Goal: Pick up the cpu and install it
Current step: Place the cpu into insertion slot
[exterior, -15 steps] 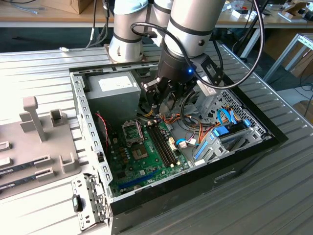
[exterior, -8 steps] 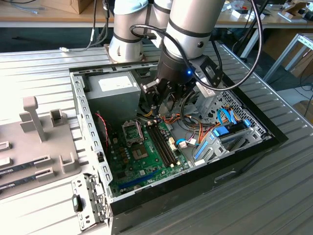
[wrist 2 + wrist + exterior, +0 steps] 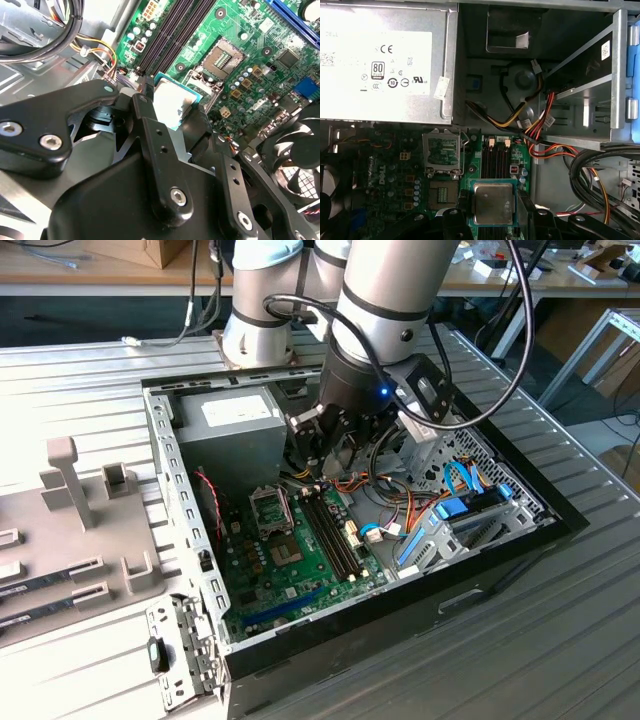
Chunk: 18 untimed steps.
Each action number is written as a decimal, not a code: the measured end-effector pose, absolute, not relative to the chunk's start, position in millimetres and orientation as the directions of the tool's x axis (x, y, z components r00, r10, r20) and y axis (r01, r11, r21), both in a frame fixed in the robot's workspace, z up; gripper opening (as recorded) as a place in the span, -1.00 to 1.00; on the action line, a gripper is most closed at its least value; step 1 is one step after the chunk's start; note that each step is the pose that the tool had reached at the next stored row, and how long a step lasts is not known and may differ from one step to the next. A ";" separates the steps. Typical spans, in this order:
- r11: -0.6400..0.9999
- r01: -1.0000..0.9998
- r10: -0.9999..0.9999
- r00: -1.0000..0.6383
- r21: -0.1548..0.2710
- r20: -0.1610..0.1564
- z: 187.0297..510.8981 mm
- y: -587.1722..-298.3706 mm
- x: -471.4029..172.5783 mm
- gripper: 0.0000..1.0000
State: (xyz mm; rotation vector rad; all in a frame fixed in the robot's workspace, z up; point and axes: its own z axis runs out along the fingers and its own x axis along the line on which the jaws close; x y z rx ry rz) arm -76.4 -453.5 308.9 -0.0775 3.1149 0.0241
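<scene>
Layout across the exterior view, from its left to its right. A grey fixture tray (image 3: 60,540) with upright posts and slots lies on the ridged metal surface (image 3: 560,640), just beside the open computer case (image 3: 160,470). Inside the case, the power supply (image 3: 225,420) sits against the far wall. Nearer the camera, on the green motherboard (image 3: 300,585), is the metal-framed processor socket (image 3: 270,510), with no chip in it. To the socket's right the arm (image 3: 385,310) reaches down into the case, its jaws low over the board near the dark memory slots (image 3: 332,532). Farther right stands the drive cage (image 3: 455,525), with blue fittings and bundled cables around it.

The cpu (image 3: 492,202) is off the surface and held in the jaws. In the second wrist view the black fingers (image 3: 147,120) are closed onto opposite edges of the cpu (image 3: 172,100). Its silvery top faces up, with the green rim showing around it. In the first wrist view it hangs over the memory slots, apart from the socket and not seated.

Handling, as a judgement: the chip should be light, thin and rigid, so it needs little clamping force. Its smooth metal lid offers scant friction, and the contacts on its underside are likely delicate. The edges, as gripped here, are the fitting place to hold it. The chip looks roughly level in the jaws.
</scene>
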 end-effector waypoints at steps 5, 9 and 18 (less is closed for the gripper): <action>0.999 -0.050 -0.050 -0.998 0.015 -0.026 304.9 -454.7 -79.5 -0.05; 0.999 -0.050 -0.050 -0.998 0.015 -0.026 301.4 -455.2 -82.4 -0.05; 0.999 -0.050 -0.050 -0.998 0.015 -0.026 299.1 -457.1 -84.2 -0.05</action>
